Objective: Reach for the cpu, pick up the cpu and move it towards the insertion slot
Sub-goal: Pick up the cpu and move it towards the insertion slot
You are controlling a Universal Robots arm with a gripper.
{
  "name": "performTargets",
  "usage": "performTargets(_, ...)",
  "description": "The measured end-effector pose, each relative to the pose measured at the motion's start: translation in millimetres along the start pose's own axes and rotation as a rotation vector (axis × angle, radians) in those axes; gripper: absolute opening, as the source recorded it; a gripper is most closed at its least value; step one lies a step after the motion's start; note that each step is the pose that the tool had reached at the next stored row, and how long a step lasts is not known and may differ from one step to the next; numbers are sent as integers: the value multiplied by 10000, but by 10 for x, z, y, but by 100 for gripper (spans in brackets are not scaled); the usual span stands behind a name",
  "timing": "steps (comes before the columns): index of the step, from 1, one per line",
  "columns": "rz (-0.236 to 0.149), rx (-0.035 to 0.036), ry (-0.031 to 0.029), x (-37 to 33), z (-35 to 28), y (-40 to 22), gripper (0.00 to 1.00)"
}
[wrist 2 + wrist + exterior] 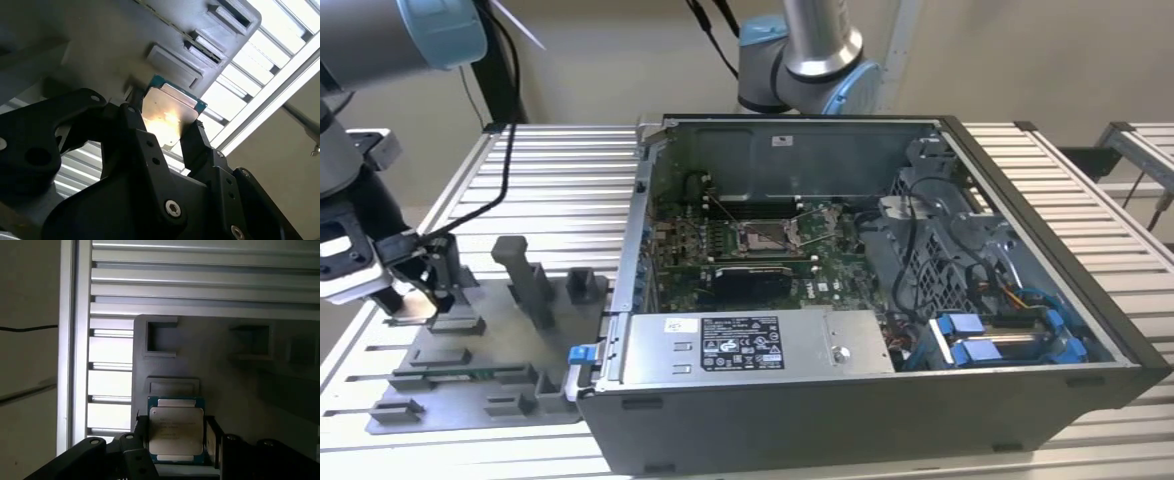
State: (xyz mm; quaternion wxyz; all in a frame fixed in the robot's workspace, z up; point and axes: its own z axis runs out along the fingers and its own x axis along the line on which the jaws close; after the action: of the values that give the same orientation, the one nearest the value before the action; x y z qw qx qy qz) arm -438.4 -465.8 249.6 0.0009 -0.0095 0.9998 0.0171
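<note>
The black two-fingered gripper (416, 300) stands over the grey plastic fixture tray (467, 395) at the exterior view's left. Its fingers (141, 437) are closed on two opposite edges of the small square cpu (176, 432), which has a silvery top and a green-edged rim. Whether the chip is clear of the tray cannot be told. Faint print marks its top face in the first wrist view.

The square silver insertion slot (761, 237) lies well apart, on the green board inside the open black computer case (1047, 215). The silver power supply box (841, 345) carries a white sticker (683, 324) and a black label (740, 352).

Everything rests on a table of aluminium slats (547, 170), with a beige wall (987, 50) behind.
</note>
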Motion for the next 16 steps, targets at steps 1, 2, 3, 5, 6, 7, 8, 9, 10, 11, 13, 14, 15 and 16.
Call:
performTargets(1,0,0,0,0,-16,1,0)
performTargets(2,0,0,0,0,-37,1,0)
performTargets(3,0,0,0,0,-57,2,0)
performTargets(5,0,0,-1,0,-95,3,0)
performTargets(6,0,-1,-1,0,-114,4,0)
performTargets(7,0,0,-1,-1,-132,4,0)
performTargets(8,0,0,0,-1,-149,5,0)
performTargets(9,0,0,1,-1,-164,6,0)
performTargets(10,0,-1,-1,-1,-179,6,0)
performTargets(11,0,-1,-1,-1,-193,7,0)
performTargets(13,0,-1,-1,-1,-221,8,0)
performTargets(14,0,-1,-2,-1,-234,8,0)
performTargets(15,0,-1,-1,-1,-249,8,0)
performTargets(16,0,-1,-1,-1,-263,9,0)
